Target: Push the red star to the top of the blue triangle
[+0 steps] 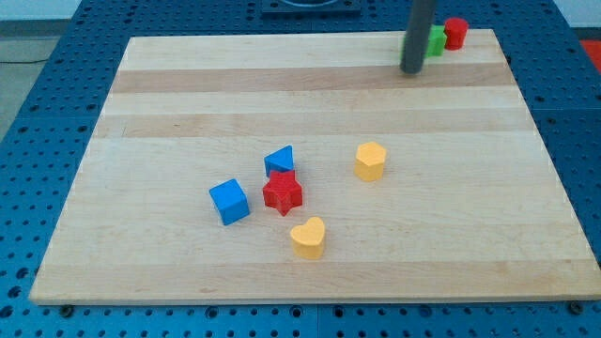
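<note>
Seven blocks on the wooden board (188,94). Red star (283,192) sits mid-board, touching the blue triangle (280,160) from the view's bottom side, i.e. the wrong side; task wants it at the triangle's top, so it needs going round. My tip (411,70) is moving well apart, near the view's top right, just beside the green block (437,39) & red cylinder (455,33), clear of the cluster. No pincer on this rig, just a rod. Star looks chunky, bright red, lying flat. Blue cube (229,201) to its left, yellow heart (308,237) below, yellow hexagon (371,161) to the right.
</note>
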`<state>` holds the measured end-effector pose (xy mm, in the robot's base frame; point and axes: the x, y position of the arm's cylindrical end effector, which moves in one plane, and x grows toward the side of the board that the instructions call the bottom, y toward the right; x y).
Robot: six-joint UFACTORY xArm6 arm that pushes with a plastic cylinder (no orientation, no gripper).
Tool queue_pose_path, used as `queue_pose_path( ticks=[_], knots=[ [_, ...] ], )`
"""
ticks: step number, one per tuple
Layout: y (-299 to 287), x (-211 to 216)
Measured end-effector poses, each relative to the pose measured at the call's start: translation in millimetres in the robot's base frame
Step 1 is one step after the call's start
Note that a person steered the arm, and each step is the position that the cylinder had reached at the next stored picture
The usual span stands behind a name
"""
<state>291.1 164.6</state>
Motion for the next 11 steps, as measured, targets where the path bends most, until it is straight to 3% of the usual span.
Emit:
queue_pose_path(
  ticks=[1,2,3,4,6,9,11],
  knots=[
    [45,49],
    [51,133],
    [8,223],
    [-77,255],
    [-168,244],
    [-270,180],
    [-299,132]
  ],
)
